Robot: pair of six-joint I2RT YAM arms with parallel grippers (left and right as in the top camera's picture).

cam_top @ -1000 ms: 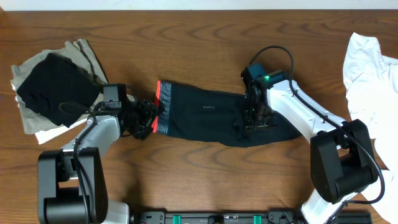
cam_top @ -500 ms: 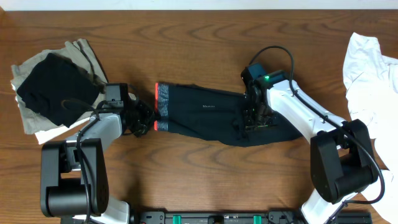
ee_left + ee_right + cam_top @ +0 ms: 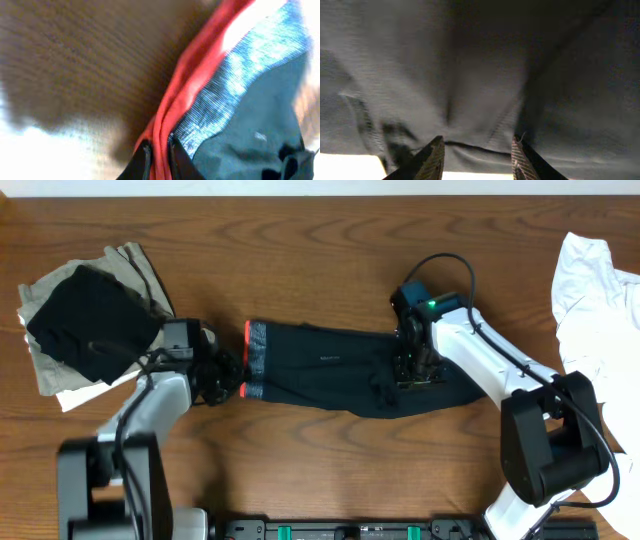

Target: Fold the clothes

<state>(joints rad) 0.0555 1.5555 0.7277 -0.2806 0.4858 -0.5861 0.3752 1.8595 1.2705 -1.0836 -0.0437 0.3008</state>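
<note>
Dark garment (image 3: 330, 365) lies stretched flat on the table (image 3: 320, 240), running from one gripper to the other. From above, the left gripper (image 3: 234, 375) sits right at the red-edged waistband (image 3: 252, 360), and the stack of folded clothes (image 3: 85, 330) is off behind it, on its outer side. The right gripper (image 3: 410, 372) is down on the garment's far end, with the white cloth (image 3: 590, 290) well apart on its outer side.

Left wrist camera now: the fingers (image 3: 141, 159) are pinched tight, the red edge caught between them, the blue-grey band fanning away ahead.

Right wrist camera: its fingers (image 3: 429, 159) stand wide apart, gripping nothing, with dark fabric filling everything just ahead of the tips.
</note>
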